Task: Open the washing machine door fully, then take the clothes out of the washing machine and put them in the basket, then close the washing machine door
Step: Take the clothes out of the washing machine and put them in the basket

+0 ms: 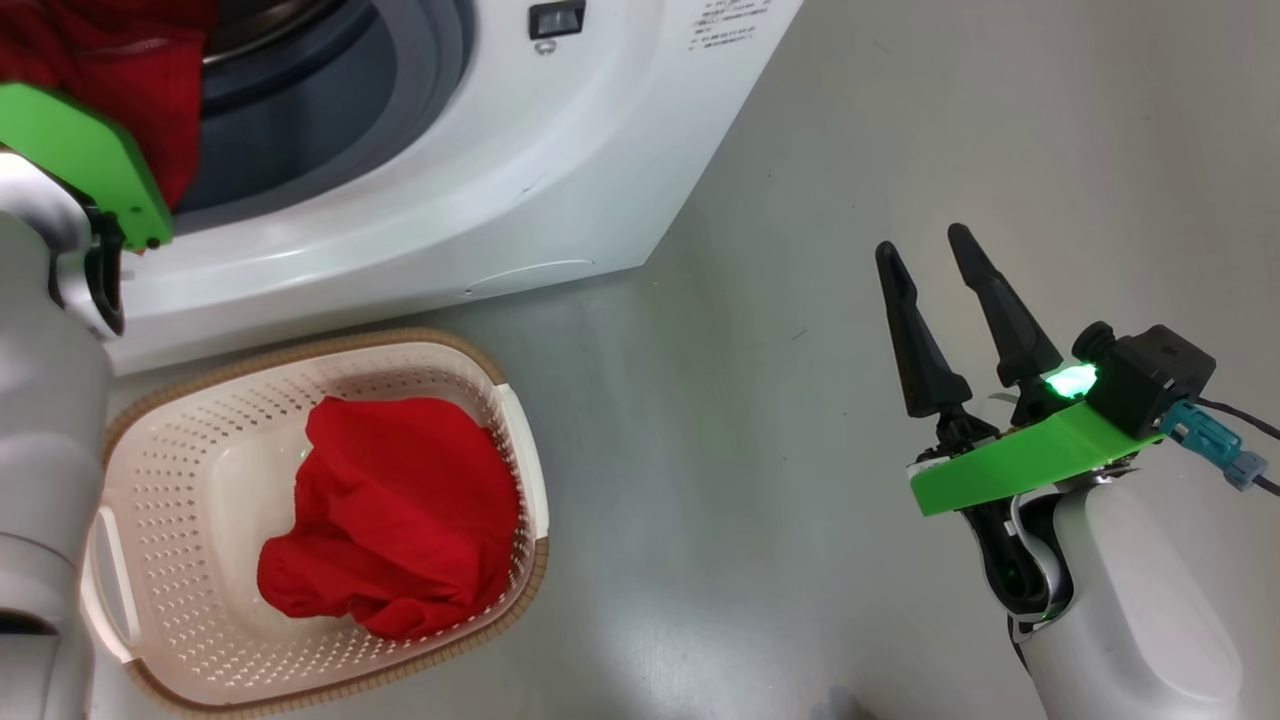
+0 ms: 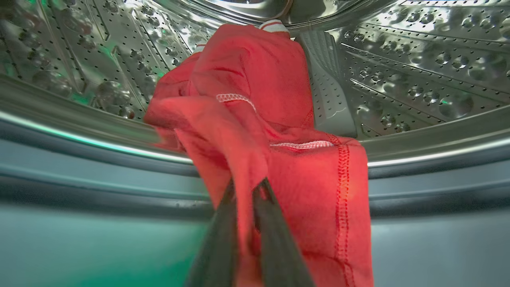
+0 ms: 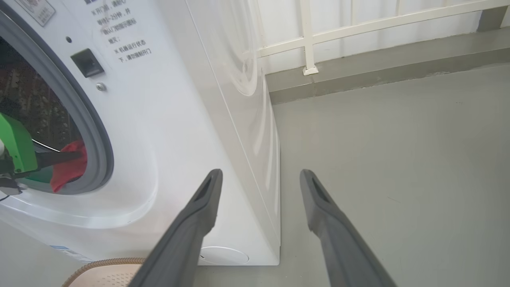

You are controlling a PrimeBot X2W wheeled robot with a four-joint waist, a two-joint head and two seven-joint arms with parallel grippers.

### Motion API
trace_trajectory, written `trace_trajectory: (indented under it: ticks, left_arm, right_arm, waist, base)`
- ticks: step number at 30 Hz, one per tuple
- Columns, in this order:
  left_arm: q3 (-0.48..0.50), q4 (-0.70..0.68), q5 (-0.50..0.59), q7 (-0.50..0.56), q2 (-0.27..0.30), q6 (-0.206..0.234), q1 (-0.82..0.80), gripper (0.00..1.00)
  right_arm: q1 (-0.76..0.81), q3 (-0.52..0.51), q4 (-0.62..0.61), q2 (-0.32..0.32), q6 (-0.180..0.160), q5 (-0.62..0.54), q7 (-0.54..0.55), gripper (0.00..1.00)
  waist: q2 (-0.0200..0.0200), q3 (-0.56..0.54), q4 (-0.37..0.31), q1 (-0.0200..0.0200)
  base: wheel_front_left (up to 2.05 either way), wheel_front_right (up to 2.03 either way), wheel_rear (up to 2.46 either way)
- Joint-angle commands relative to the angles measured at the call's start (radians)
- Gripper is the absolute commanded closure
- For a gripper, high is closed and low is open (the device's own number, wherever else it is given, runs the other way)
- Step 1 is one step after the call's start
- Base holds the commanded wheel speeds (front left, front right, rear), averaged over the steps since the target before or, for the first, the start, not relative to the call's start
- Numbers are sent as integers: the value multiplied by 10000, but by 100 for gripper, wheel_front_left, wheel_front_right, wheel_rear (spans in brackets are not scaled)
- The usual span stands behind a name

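The white washing machine (image 1: 480, 190) stands with its round opening uncovered; its door is out of view. My left gripper (image 2: 244, 187) is shut on a red garment (image 2: 279, 131) that drapes over the grey rubber ring (image 2: 79, 179) at the drum's mouth. The same red garment (image 1: 120, 70) shows at the top left of the head view, and in the right wrist view the red garment (image 3: 69, 165) hangs at the opening. Another red garment (image 1: 400, 515) lies in the cream basket (image 1: 180, 450) in front of the machine. My right gripper (image 1: 925, 245) hangs open over bare floor.
Grey floor (image 1: 760, 450) stretches to the right of the machine. A white railing (image 3: 306, 36) on a low kerb runs behind it. The basket (image 3: 103, 271) stands close against the machine's front base.
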Motion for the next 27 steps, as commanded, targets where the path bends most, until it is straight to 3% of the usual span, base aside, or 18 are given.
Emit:
trace_trajectory:
  ticks: [1,27]
  left_arm:
    - [66,-115,35,-110,404,-22,-299,100]
    - [-391,-421,-132,-2559,-315,-1238,329,100]
  right_arm:
    - [-9,216,-170,44,16,-10,-118,0]
    - [254,108,-73,-102,16,28,-118,0]
  waist:
    - [-1,-17,2,0]
    - [-1,-810,627,0]
  base:
    - [0,0,0]
    - [0,0,0]
